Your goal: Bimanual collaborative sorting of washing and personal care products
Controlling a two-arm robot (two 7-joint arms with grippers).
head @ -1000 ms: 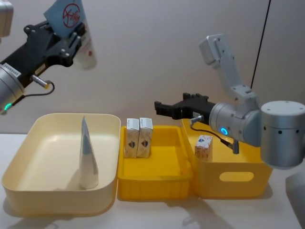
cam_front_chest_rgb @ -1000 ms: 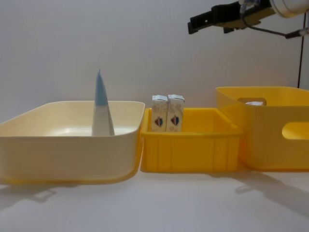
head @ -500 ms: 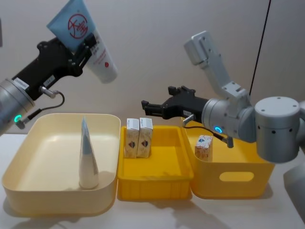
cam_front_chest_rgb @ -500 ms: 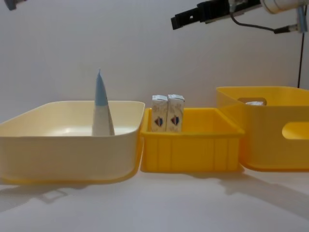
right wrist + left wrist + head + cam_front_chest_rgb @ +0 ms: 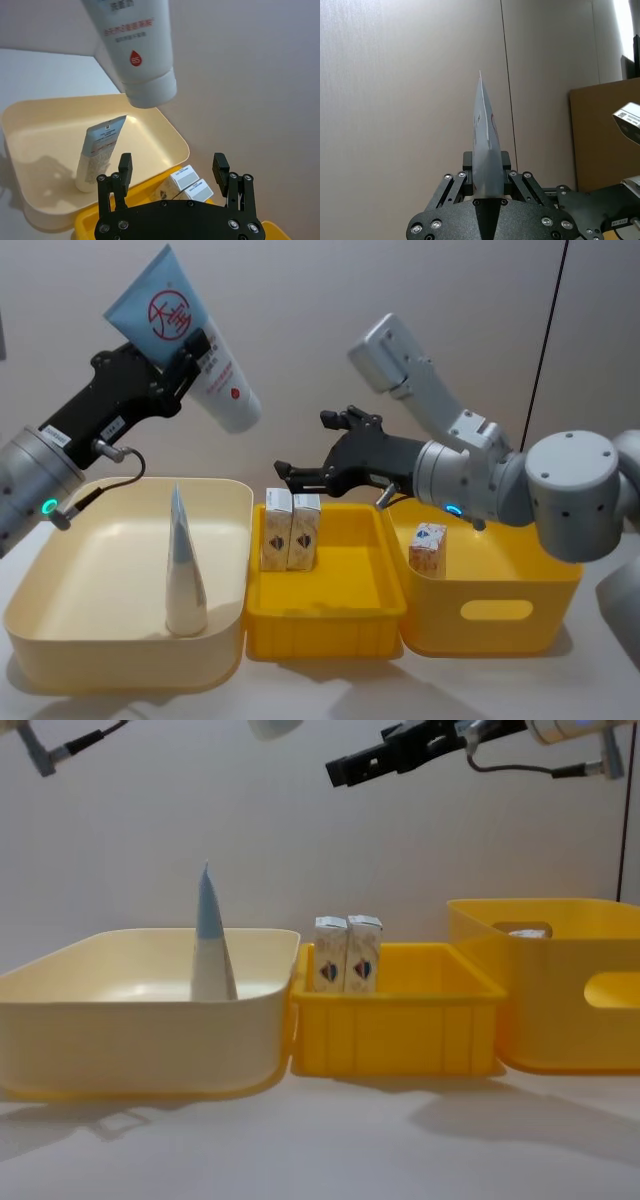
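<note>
I'm holding one pale-blue-and-white plastic squeeze tube (image 5: 218,380) tilted in the air, cap end down, in the left gripper (image 5: 185,352). A second tube (image 5: 185,565) like it is standing cap-down in the cream plastic bin (image 5: 100,540). Two small white floral cartons (image 5: 291,530) are standing side by side, touching, in the shallow yellow bin (image 5: 340,590). A third carton (image 5: 427,548) is sitting in the deep yellow bin (image 5: 530,635).

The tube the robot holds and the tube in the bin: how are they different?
The held tube is tilted; the bin tube stands upright. The held tube is up in the left gripper; the bin tube rests free in the cream bin. Both are blue and white.
</note>
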